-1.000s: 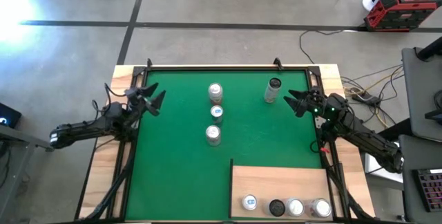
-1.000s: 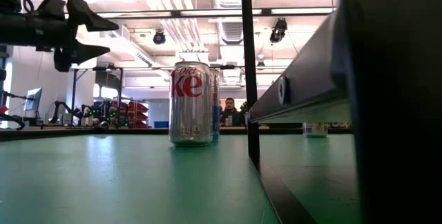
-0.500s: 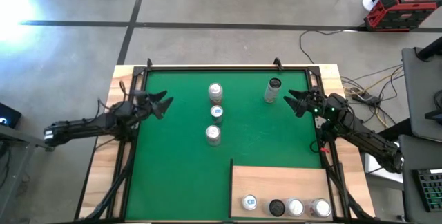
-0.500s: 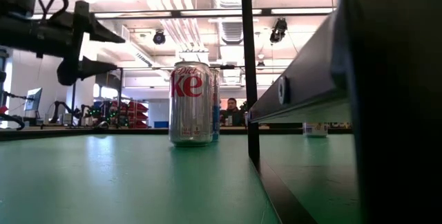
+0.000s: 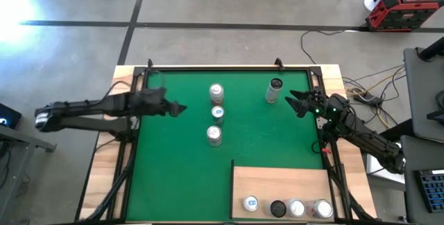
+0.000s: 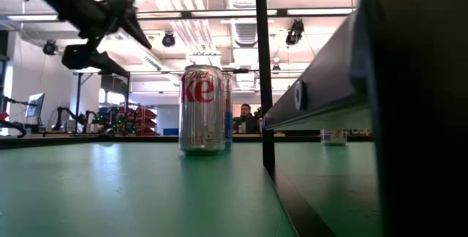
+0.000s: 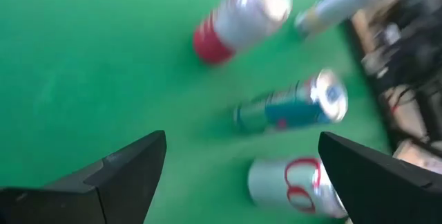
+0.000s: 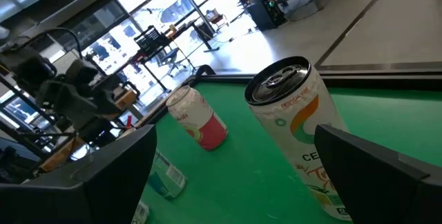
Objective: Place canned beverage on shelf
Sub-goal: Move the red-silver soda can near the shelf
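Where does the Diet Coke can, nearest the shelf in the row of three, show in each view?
High view: Diet Coke can, last of the middle row, just above the shelf.
Low view: centre, upright on the green mat.
Left wrist view: lower right.
Right wrist view: bottom edge, left of centre, partly cut off.
Shared landmark: the blue can next to it.

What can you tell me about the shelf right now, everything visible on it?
The shelf is a flat rectangular panel of pale plain wood with a dark edge, lying at the green mat's near right corner. Four cans stand upright in a row along its near edge; the rest is bare. Neither gripper touches it.
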You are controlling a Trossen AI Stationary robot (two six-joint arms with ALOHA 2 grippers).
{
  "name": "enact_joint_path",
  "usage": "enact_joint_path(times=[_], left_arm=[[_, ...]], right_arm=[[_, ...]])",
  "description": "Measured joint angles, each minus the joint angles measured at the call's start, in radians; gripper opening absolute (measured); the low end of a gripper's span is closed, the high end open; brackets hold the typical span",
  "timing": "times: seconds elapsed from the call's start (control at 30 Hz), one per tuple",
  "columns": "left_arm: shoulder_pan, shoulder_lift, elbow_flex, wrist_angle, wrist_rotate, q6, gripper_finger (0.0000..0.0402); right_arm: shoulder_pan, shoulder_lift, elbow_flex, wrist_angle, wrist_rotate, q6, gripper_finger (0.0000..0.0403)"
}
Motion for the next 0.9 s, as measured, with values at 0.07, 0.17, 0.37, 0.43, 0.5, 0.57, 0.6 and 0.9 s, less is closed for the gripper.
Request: enact_joint_path(times=[0.07, 0.17, 0.37, 0.43, 0.5, 0.57, 0.6, 0.9], left_arm=[[0.000, 0.094, 0.074, -0.062, 0.056, -0.044, 0.0364], [-0.004, 0.225, 0.200, -0.200, 0.124, -0.090, 0.0364], [-0.034, 0.464, 0.457, -0.439, 0.180, -0.116, 0.0364], [-0.046, 0.523, 0.514, -0.458, 0.195, -0.109, 0.0364], [-0.064, 0.574, 0.556, -0.457, 0.221, -0.109, 0.0364], [-0.092, 0.622, 0.587, -0.459, 0.244, -0.111, 0.0364], [-0.111, 0.645, 0.601, -0.460, 0.245, -0.110, 0.0364], [-0.254, 0.821, 0.769, -0.479, 0.120, -0.056, 0.0364]], right_arm=[[0.000, 0.000, 0.000, 0.000, 0.000, 0.000, 0.0384], [0.000, 0.000, 0.000, 0.000, 0.000, 0.000, 0.0384], [0.000, 0.000, 0.000, 0.000, 0.000, 0.000, 0.0384], [0.000, 0.000, 0.000, 0.000, 0.000, 0.000, 0.0384], [0.000, 0.000, 0.000, 0.000, 0.000, 0.000, 0.0384], [0.000, 0.000, 0.000, 0.000, 0.000, 0.000, 0.0384], [0.000, 0.000, 0.000, 0.000, 0.000, 0.000, 0.0384], [0.000, 0.000, 0.000, 0.000, 0.000, 0.000, 0.0384]])
